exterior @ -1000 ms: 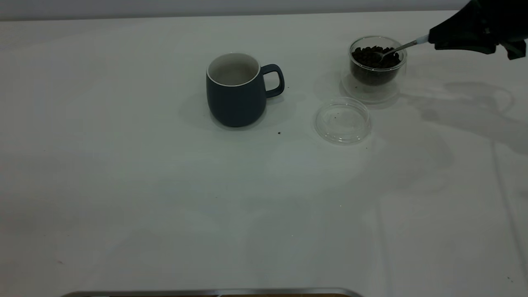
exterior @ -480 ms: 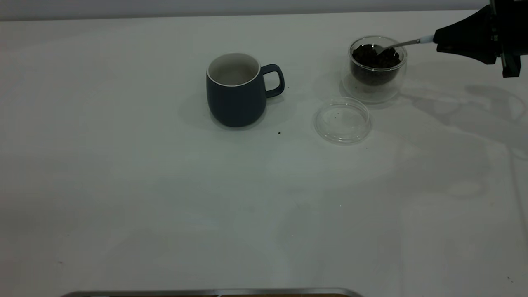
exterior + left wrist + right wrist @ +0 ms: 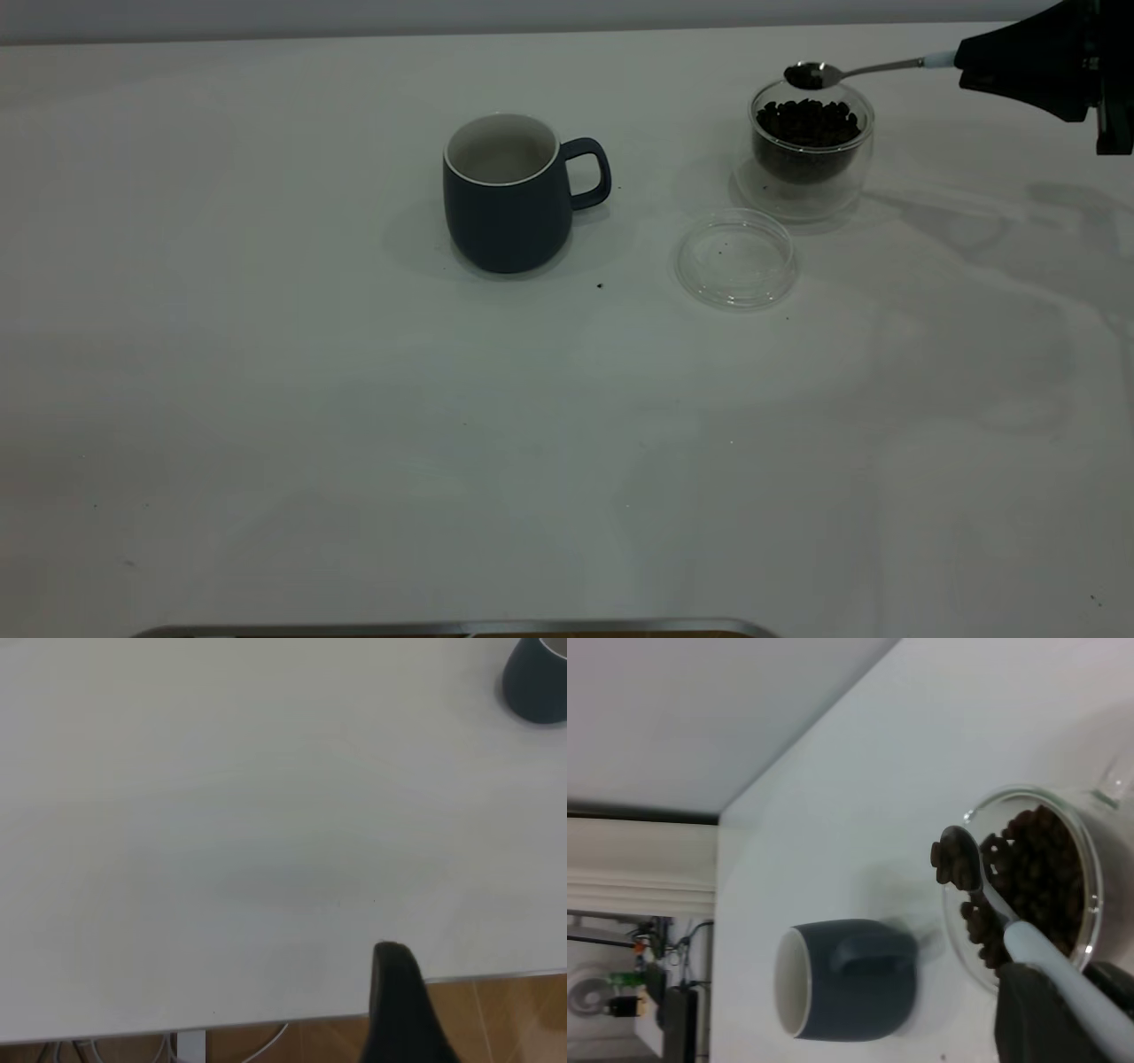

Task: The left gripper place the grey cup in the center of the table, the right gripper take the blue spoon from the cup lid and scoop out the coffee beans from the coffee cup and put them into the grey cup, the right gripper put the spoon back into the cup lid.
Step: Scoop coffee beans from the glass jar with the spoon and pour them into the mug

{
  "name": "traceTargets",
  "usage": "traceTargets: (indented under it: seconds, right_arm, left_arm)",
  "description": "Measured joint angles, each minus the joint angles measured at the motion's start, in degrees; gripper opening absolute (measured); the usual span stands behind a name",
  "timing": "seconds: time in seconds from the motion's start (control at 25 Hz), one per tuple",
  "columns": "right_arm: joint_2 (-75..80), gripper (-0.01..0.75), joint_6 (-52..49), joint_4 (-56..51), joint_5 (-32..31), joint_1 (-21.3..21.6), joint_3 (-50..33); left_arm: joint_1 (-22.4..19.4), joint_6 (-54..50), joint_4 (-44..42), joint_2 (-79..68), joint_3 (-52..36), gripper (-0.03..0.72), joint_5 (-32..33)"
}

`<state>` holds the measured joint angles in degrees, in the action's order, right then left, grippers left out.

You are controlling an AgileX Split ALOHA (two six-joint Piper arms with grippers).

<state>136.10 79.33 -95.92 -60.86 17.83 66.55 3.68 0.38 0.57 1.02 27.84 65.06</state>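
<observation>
1. Exterior view: the right hand is sitting at the far right edge of frame, clamping the blue spoon by its pale handle end. The spoon is reaching out roughly level, probably to keep the load from sliding off. Its bowl is hanging just above the far rim of the coffee cup, carrying a few beans. The coffee beans are filling the cup's inner glass.
2. The grey cup is standing upright mid-bench, handle pointing toward the coffee cup, mouth open and apparently empty. It looks ready for the pour. The cup lid is lying flat just in front of the coffee cup, apart from it, nothing in it.
3. Room to move: the bench between the two cups is open. A straight carry across looks clear, with the mug handle being the only thing near the line. A few dark specks are lying near the mug and lid.
4. Left wrist view: the left hand is parking over the bench's near edge, well clear of the mug. Only one finger is showing, so I cannot tell its state.
5. Right wrist view: the spoon bowl is holding beans over the glass rim, with the mug beyond.
</observation>
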Motion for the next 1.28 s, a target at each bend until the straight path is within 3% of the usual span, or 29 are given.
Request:
traceTargets:
  seconds: [0.16,0.44,1.28]
  right_arm:
    - [0.0,0.107,-0.24,-0.11,-3.51,0.07,0.0]
    - [0.0,0.107,-2.51,-0.54,-4.09,-1.02,0.0]
    - [0.0,0.107,-5.36,-6.23,-1.87,-23.45,0.38]
  left_arm:
    - [0.0,-0.07,0.0,0.0,0.0,0.517,0.0]
    - [0.0,-0.07,0.0,0.0,0.0,0.517,0.0]
    - [0.0,0.09,0.0,0.0,0.0,0.517,0.0]
